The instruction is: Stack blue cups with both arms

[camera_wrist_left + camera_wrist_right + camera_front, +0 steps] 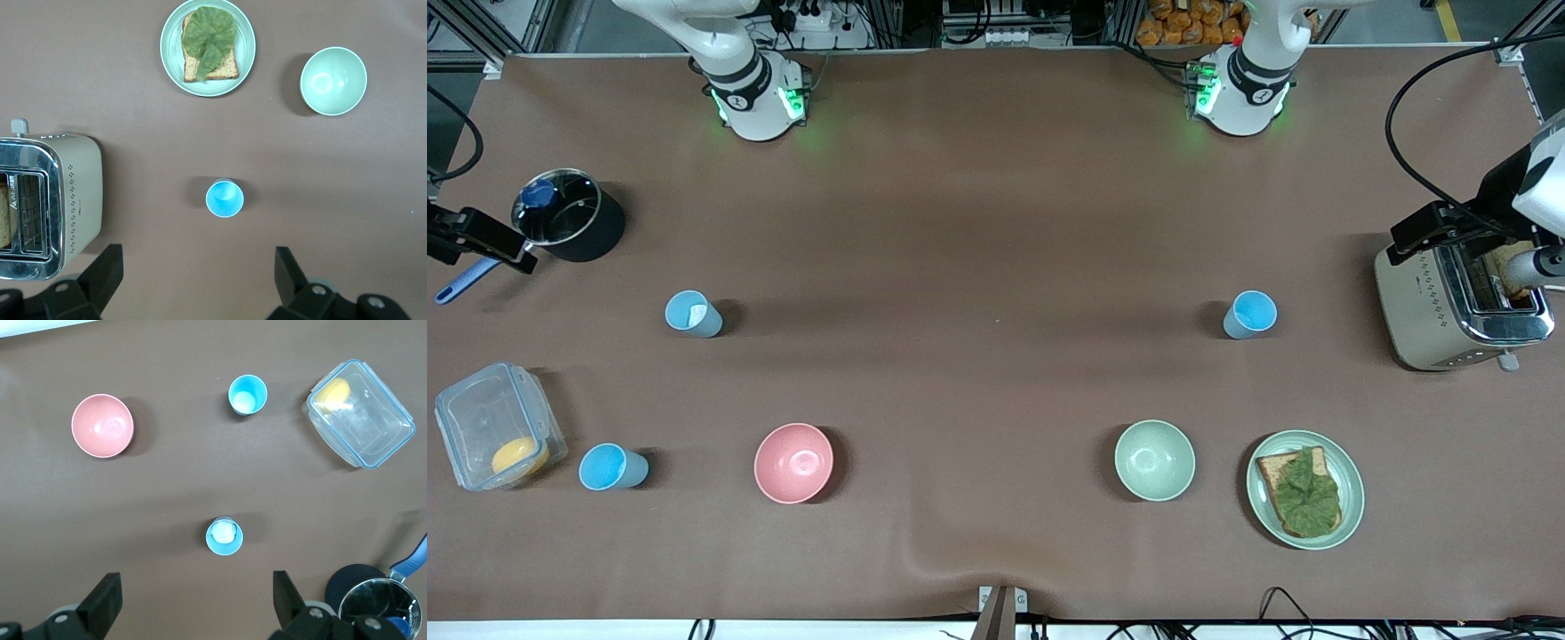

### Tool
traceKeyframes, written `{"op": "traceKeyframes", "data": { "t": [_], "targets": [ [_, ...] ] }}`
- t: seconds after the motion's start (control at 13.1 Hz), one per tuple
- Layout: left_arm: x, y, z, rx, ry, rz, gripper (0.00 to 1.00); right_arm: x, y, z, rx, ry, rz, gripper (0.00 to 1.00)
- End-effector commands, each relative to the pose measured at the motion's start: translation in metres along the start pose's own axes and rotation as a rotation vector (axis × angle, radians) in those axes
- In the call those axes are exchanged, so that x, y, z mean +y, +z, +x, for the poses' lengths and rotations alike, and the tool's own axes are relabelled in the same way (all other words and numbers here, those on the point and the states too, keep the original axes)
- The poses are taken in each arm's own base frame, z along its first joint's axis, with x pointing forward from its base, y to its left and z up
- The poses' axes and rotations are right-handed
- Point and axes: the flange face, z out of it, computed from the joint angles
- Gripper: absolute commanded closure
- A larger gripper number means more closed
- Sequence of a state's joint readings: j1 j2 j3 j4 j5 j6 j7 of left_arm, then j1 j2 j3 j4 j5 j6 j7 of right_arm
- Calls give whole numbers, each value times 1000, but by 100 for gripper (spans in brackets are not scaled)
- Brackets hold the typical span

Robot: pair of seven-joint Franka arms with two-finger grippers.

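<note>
Front view: no brand name or label can be read anywhere; the toaster (1458,302) shows only a dotted pattern on its cream side. It is the largest item, at the left arm's end of the table, with toast in its slot. At the right arm's end sit a clear lidded box (498,427) with something yellow inside and, farther from the camera, a dark pot (574,218) with a blue handle. Nearer the camera lie a pale green plate (1305,489) carrying a slice of bread under a green leaf, a pink bowl (793,462) and a pale green bowl (1154,460).

Three blue cups stand upright, well apart, none stacked. One with a pale inside (692,314) is toward the right arm's end, another (611,468) is just beside the clear box, and a bright one (1249,315) stands near the toaster. Open cloth lies between them, with nothing in the way.

The left gripper (197,280) hangs over the bright cup (225,198), fingers spread wide and empty. The right gripper (197,603) hangs over the pale cup (224,535), fingers likewise spread and empty.
</note>
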State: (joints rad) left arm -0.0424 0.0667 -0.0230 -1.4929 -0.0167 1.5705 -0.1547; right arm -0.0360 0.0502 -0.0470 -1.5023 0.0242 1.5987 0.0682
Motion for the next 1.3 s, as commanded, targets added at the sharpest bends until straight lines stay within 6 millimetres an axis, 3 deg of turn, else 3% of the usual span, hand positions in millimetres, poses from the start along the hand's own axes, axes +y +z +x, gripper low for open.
{"op": "traceKeyframes", "data": {
  "t": [0.0, 0.61, 1.22],
  "targets": [
    [0, -6, 0, 11, -1, 24, 0, -1, -5, -2, 9, 7, -3, 0],
    [1, -8, 0, 17, -3, 22, 0, -1, -4, -2, 7, 5, -9, 0],
    [1, -8, 1, 16, -3, 22, 0, -12, -8, -6, 9, -20, -25, 0]
  ]
}}
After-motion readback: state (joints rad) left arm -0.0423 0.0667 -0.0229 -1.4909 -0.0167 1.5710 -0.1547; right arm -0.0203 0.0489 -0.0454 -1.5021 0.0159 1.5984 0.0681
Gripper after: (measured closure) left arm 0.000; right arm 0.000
